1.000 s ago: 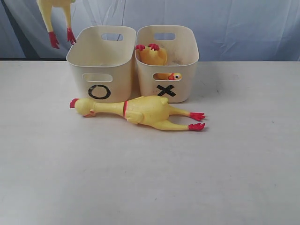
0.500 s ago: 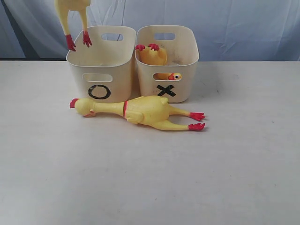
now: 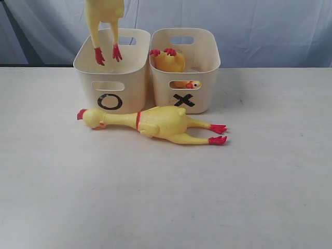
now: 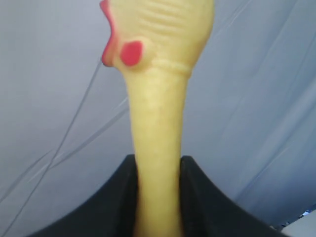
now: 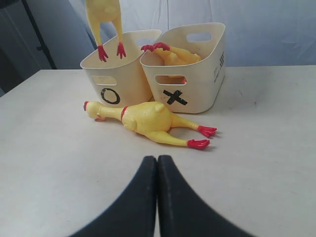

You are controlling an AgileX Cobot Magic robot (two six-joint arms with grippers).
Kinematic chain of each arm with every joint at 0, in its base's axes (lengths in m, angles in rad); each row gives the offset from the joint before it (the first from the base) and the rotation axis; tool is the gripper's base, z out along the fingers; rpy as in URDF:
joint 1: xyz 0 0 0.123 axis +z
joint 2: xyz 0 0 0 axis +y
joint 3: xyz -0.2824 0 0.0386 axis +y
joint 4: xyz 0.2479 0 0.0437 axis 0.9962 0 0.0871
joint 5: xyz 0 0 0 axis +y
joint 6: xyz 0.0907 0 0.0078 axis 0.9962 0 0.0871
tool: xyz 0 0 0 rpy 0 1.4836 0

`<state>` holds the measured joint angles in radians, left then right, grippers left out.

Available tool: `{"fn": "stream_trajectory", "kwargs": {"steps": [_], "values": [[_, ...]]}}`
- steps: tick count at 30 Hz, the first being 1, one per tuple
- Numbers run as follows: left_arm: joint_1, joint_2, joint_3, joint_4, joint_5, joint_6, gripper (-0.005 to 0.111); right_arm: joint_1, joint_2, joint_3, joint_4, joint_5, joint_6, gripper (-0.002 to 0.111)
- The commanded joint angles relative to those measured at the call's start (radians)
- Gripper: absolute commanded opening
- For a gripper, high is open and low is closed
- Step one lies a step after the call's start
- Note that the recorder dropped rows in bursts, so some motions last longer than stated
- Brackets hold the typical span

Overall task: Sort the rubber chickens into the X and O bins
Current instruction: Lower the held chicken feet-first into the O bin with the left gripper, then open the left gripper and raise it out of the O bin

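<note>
The O bin [image 3: 132, 85], a cream tub marked with a black O on its front wall, is taken as the landmark; it is set on the pale table [image 3: 155, 197]. The X bin [image 3: 207, 88] is placed close against the O bin's side, toward the right gripper's half of the table, though it cannot be told whether the rims touch. A hanging chicken [image 3: 104, 21] is held above the O bin with its legs down, and its red feet are seen level with the O bin's rim, over the opening. In the left wrist view the left gripper [image 4: 158, 160] is seen pinching this chicken's neck, one black finger pressed to each side and the head past the fingertips. A lying chicken [image 3: 155, 123] is stretched on the table just in front of the O bin, its head below the bin's outer front corner and its red feet laid past the O bin, before the X bin. A third chicken [image 3: 168, 61] is lodged in the X bin, beside the O bin, feet up at the rim, its face shown through the front slot. The right gripper [image 5: 157, 159] is kept well in front of the O bin, fingers pressed together on nothing.
</note>
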<state>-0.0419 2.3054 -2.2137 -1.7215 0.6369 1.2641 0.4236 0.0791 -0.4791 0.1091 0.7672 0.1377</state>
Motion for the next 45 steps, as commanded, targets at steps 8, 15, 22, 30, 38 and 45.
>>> {"fn": "stream_trajectory", "kwargs": {"steps": [8, 15, 22, 30, 38, 45], "values": [[-0.02, 0.075, -0.01, -0.023, -0.03, -0.006, 0.0, -0.004, -0.005, 0.005, -0.003, -0.005, -0.005, 0.0], [-0.022, 0.128, -0.01, -0.023, -0.03, -0.089, 0.0, -0.004, -0.005, 0.005, -0.003, -0.005, -0.005, 0.0], [-0.022, 0.152, -0.01, -0.023, -0.034, -0.121, 0.0, -0.004, -0.005, 0.005, -0.003, -0.005, -0.005, 0.0], [-0.022, 0.156, -0.01, 0.042, -0.061, -0.21, 0.0, -0.004, -0.005, 0.005, -0.003, -0.005, -0.005, 0.0], [-0.022, 0.191, -0.008, 0.079, -0.033, -0.325, 0.019, -0.004, -0.005, 0.005, -0.003, -0.005, -0.005, 0.0], [-0.022, 0.202, -0.008, 0.105, 0.0, -0.325, 0.04, -0.004, -0.005, 0.005, -0.003, -0.005, -0.005, 0.0]]}}
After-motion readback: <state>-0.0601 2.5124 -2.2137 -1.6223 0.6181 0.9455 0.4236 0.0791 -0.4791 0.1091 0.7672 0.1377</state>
